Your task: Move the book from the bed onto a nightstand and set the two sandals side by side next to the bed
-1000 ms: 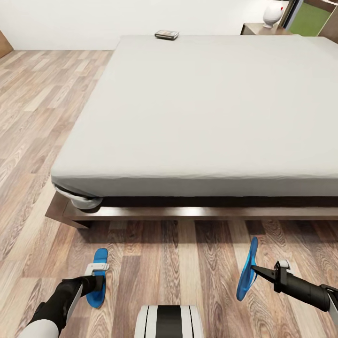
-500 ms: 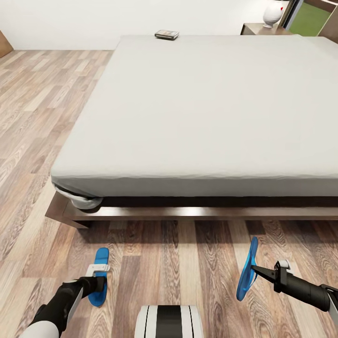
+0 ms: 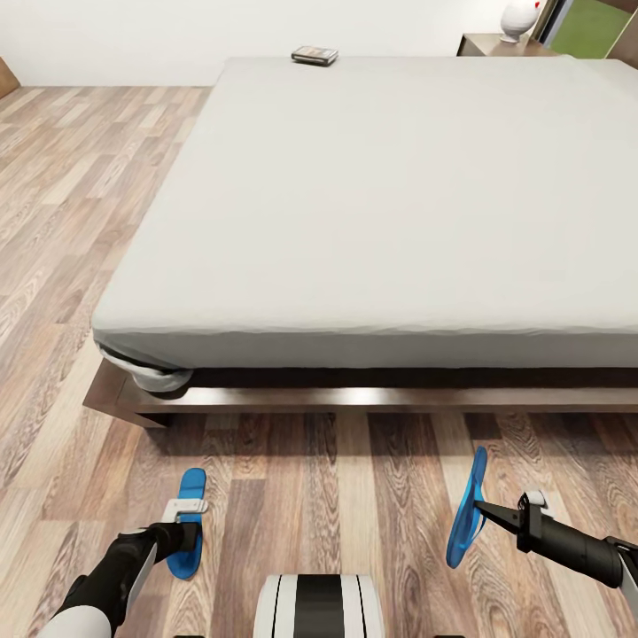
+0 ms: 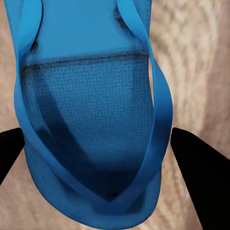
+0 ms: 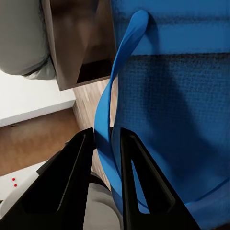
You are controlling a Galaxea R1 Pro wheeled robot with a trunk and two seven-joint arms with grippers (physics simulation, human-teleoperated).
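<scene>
The bed (image 3: 390,195) has a white mattress on a dark wooden frame. A small dark book (image 3: 315,55) lies at its far left corner. One blue sandal (image 3: 188,523) is held above the floor near the bed's near left corner. My left gripper (image 3: 182,534) holds this sandal (image 4: 91,110), a finger on each side (image 4: 98,136). My right gripper (image 3: 479,508) is shut on the thong strap (image 5: 112,105) of the other sandal (image 3: 467,507), holding it on edge above the floor. A dark nightstand (image 3: 501,44) stands past the bed's far right side.
A white vase (image 3: 519,18) sits on the nightstand, with a dark-framed window (image 3: 589,27) behind it. Wood-plank floor (image 3: 337,496) runs along the bed's near side and on the left. My base (image 3: 319,607) is at the bottom centre.
The head camera has tilted down a little, so the bed sits higher in the picture. My left arm shifted slightly to the right with its sandal. The right arm and its sandal stayed put.
</scene>
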